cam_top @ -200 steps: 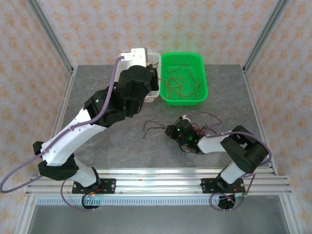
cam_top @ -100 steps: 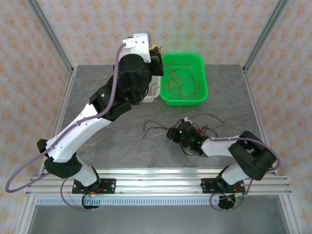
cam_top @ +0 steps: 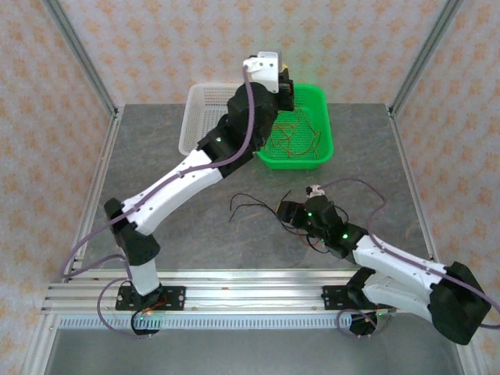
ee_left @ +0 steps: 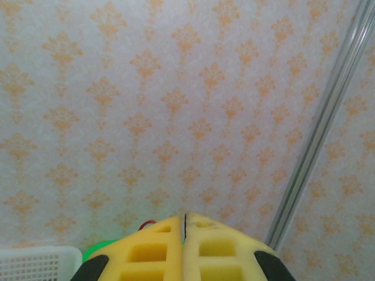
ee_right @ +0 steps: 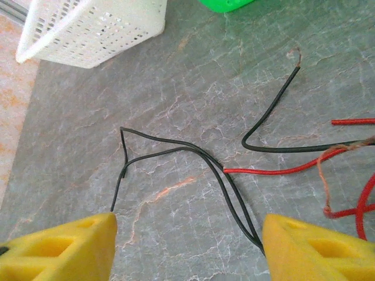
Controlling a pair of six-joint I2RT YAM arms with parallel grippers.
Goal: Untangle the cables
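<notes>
Right hand (ee_right: 187, 243) spread wide over black cables (ee_right: 176, 146), wrist view; left hand (ee_left: 184, 225) clamped shut, overhead above green basket (cam_top: 301, 162).

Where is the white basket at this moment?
In the top view, the white basket stands at the table's far edge, left of centre, beside the green basket.

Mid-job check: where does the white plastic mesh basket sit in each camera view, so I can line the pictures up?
Top external: the white plastic mesh basket is at upper left of centre, on the table's far side.
Left wrist: the basket fills the bottom-left corner.
Right wrist: the basket is at top left.
Shared landmark: the green plastic basket, just right of it in every view.
</notes>
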